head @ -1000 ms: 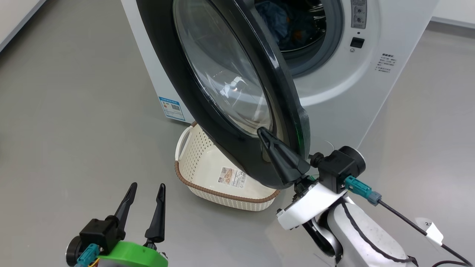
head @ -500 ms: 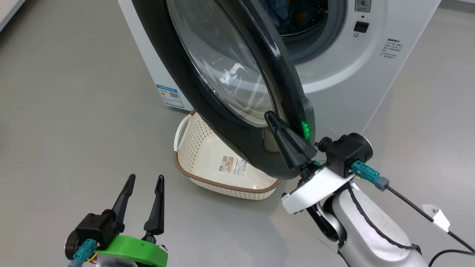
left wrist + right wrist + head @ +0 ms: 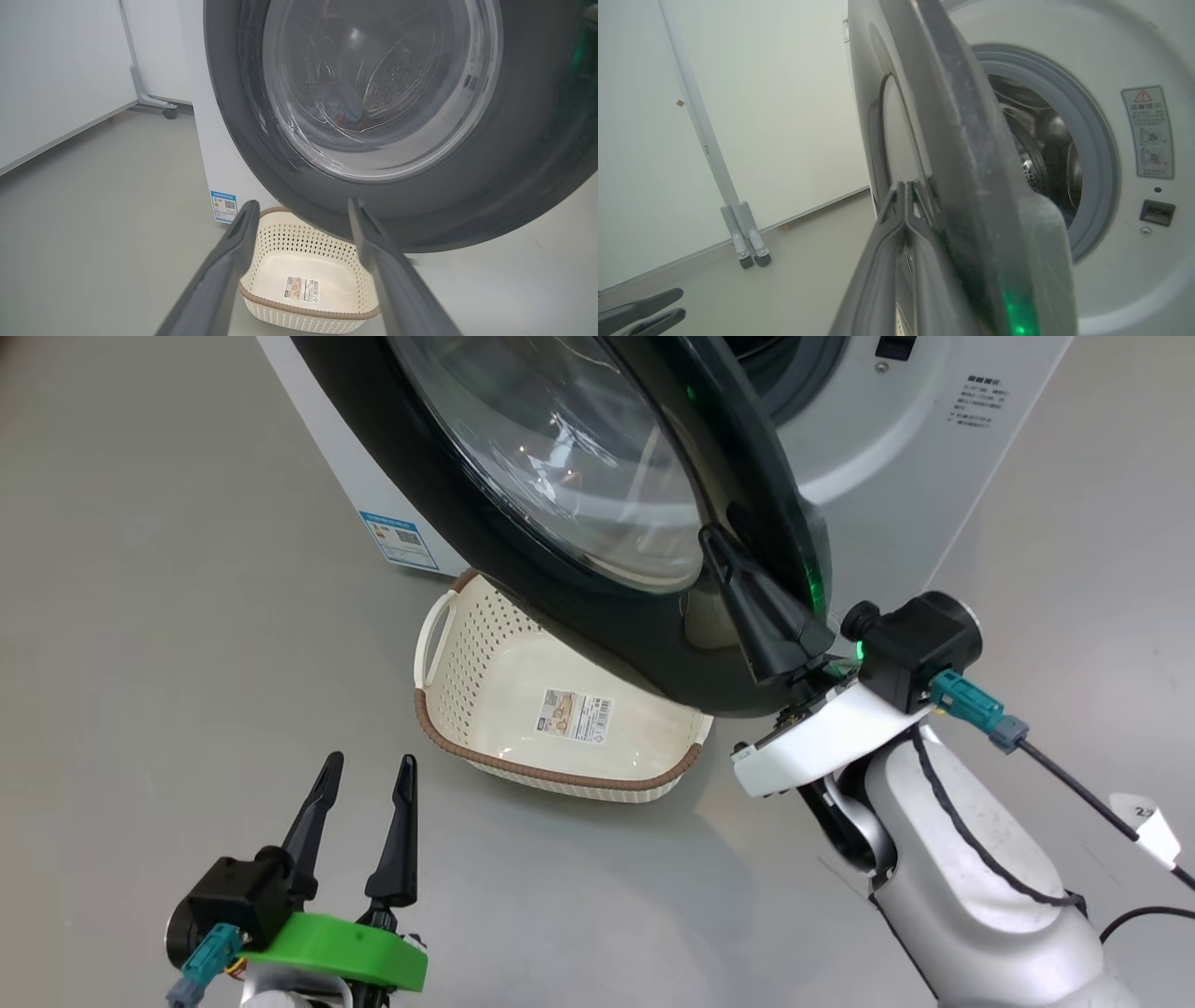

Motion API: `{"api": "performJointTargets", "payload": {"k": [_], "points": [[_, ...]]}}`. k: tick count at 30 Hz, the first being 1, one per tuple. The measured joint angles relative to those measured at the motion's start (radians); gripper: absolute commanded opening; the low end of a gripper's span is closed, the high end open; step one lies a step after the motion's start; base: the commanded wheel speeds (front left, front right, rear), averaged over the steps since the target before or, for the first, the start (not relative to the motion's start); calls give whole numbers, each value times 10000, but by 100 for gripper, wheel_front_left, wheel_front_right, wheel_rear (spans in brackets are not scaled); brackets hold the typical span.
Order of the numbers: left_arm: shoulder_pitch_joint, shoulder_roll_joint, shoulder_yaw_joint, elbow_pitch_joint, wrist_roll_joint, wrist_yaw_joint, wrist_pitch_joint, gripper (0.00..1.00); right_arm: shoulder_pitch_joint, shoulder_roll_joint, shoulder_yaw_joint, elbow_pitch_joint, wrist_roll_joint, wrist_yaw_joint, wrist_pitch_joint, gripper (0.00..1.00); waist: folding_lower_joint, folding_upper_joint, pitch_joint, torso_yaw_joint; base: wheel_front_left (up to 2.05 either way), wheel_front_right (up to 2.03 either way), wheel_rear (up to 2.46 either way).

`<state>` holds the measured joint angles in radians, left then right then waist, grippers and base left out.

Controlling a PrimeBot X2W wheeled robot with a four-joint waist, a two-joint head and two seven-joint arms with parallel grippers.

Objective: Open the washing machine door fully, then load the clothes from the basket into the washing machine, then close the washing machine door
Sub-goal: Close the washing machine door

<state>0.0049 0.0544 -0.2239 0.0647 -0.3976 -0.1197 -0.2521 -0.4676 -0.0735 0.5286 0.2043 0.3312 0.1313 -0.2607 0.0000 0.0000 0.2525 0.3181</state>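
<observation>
The washing machine door [image 3: 523, 588], black-rimmed with a clear glass bowl, stands partly open and hangs over the basket [image 3: 551, 775], which is empty. My right gripper [image 3: 717, 538] is shut, its fingers lying flat against the door's outer face near the free edge; in the right wrist view the gripper [image 3: 905, 185] rests beside the edge-on door [image 3: 971, 168]. The washing machine [image 3: 896, 457] stands behind it, with its drum [image 3: 1041, 154] showing. Through the glass, the clothes [image 3: 346, 106] lie blue in the drum. My left gripper [image 3: 369, 765] hovers open and empty, low in front of the basket [image 3: 308, 310].
Grey floor lies all round. A blue QR sticker [image 3: 397, 539] marks the machine's lower left corner. A white wall and a stand on castors [image 3: 747, 247] are off to the left. A cable [image 3: 1074, 784] trails from my right wrist.
My right gripper has travelled with the door's free edge, and the door now covers more of the opening. The head view has shifted too. The left gripper has moved a little.
</observation>
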Motion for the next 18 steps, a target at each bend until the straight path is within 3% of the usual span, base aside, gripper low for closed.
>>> {"api": "performJointTargets", "payload": {"k": [18], "points": [[-717, -61, -416, -224, -161, -42, 0, 100, -996, -646, -1072, -2, -357, 0, 0, 0, 0, 0, 1005, 32, 0, 0, 0]]}}
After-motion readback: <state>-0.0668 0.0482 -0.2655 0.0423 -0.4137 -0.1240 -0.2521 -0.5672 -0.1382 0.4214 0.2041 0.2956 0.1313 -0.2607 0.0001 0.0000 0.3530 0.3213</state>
